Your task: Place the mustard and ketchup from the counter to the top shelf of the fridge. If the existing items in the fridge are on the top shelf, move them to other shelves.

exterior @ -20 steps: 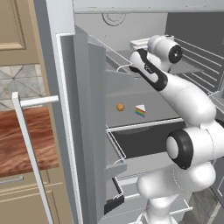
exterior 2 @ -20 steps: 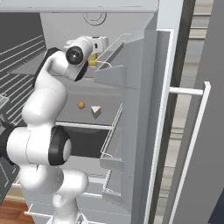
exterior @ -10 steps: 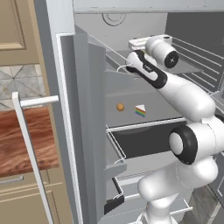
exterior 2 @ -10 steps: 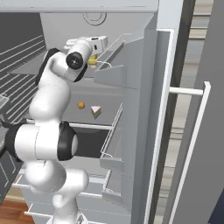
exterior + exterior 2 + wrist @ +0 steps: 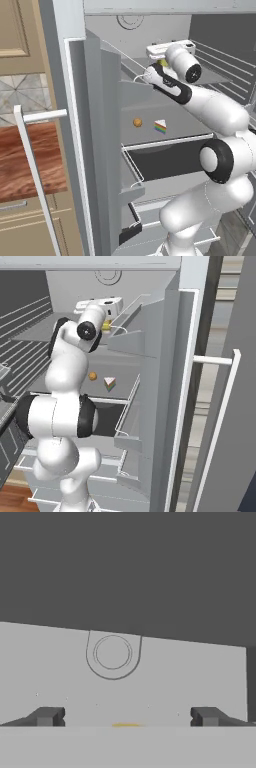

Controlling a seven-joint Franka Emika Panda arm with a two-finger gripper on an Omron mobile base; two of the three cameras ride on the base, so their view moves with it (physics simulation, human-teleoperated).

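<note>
Squat yellow mustard squeeze bottle (image 5: pixel 106 326) sits under my claw (image 5: pixel 127 717), fingers wide apart, empty. Prob light, squashy plastic, bit slippery; I'd pinch mid-body, gently.

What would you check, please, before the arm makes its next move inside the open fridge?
1. Jaws of the gripper wide apart with nothing between them: ok.
2. The mustard on the top shelf: a yellow shape sits just under the hand there, mostly hidden: cannot tell whether it stands upright.
3. Ketchup on the top shelf: cannot tell.
4. The cake wedge and orange ball off the top shelf: ok, both rest on the shelf below.
5. Fridge door open and out of the arm's way: ok.
</note>
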